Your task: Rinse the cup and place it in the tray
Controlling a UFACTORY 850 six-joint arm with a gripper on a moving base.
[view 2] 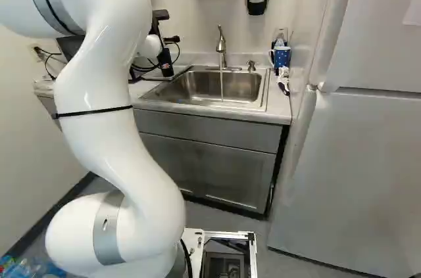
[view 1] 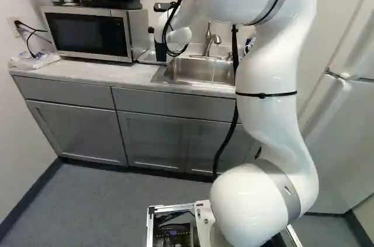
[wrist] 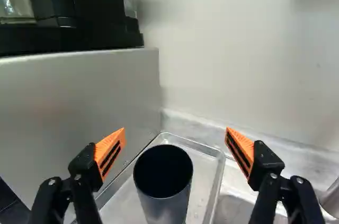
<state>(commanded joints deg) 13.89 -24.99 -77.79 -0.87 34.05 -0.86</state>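
Note:
In the right base view my gripper (view 2: 162, 45) shows as a dark shape beside the sink's far-left corner, partly behind the arm. The wrist view shows the gripper (wrist: 176, 142) open, its orange pads standing wide apart. A dark cylindrical cup (wrist: 164, 203) stands upright in the shallow metal tray (wrist: 219, 168), mouth facing up. It lies between and below the fingers, with a gap on both sides. The cup's base is out of sight.
The microwave (view 1: 87, 34) borders the tray, with a coffee maker (wrist: 69, 9) on top. The sink (view 2: 220, 87) lies on the tray's other side; a thin stream seems to fall from its faucet (view 2: 222, 48). A blue dotted mug (view 2: 281, 56) stands beyond, near the fridge (view 2: 355, 173).

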